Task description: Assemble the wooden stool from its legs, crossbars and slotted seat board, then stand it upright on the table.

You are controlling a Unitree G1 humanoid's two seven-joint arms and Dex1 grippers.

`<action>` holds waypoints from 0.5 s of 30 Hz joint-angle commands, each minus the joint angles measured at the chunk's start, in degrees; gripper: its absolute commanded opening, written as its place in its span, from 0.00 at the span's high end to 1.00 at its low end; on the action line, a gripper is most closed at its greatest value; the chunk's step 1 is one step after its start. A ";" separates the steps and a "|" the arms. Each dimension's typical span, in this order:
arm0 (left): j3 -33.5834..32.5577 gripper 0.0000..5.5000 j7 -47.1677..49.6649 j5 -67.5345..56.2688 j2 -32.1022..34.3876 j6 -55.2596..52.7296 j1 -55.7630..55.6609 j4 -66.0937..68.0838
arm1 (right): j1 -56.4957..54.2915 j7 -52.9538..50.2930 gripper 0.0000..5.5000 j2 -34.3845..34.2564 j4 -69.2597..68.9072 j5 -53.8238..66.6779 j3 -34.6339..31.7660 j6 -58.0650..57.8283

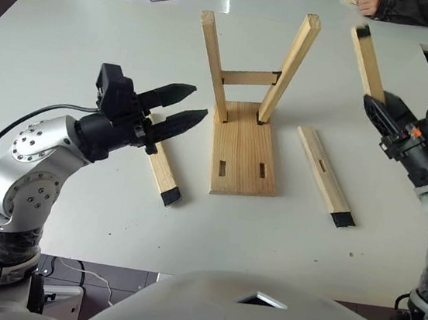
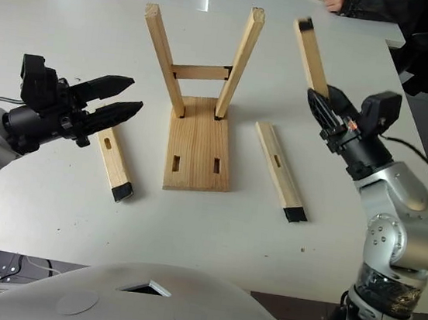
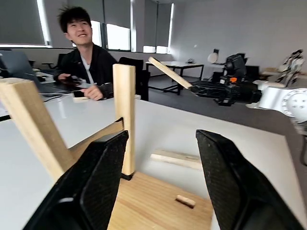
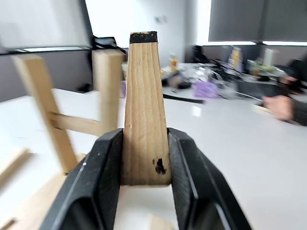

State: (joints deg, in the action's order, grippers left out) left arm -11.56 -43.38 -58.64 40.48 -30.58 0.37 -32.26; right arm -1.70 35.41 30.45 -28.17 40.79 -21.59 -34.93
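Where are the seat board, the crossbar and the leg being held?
seat board [image 1: 247, 144], left eye view, bare middle.
crossbar [image 1: 249, 77], left eye view, its middle.
held leg [image 4: 144, 105], right wrist view, front wood face.

Silver screw-studded joints [image 1: 30, 161]; left tool [image 1: 201, 101] and right tool [image 4: 145, 133] black, tapered.

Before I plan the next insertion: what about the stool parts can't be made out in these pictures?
1. Far end of the loose leg on the left: head views, covered by the left gripper.
2. Sides of the held leg in the grasp: covered by the right gripper in every view.
3. How deep the standing legs sit in the seat board: head views, too small.
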 commanded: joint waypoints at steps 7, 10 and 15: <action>2.64 0.46 3.97 -14.93 -6.27 -7.13 -14.80 3.22 | -15.41 12.87 0.76 10.33 -0.82 28.33 4.98 -15.79; 2.04 0.46 1.64 -19.08 -5.84 -8.90 -14.91 2.76 | -18.63 12.52 0.76 9.59 0.03 29.40 7.98 -16.33; 3.01 0.46 -0.52 -18.10 -5.32 -10.41 -17.07 4.31 | -19.15 13.79 0.76 9.59 -0.80 30.22 11.64 -16.90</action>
State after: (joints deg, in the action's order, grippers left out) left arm -8.96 -43.08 -77.16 34.40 -39.97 -14.74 -28.60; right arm -19.96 48.56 40.16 -28.30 70.21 -11.48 -51.23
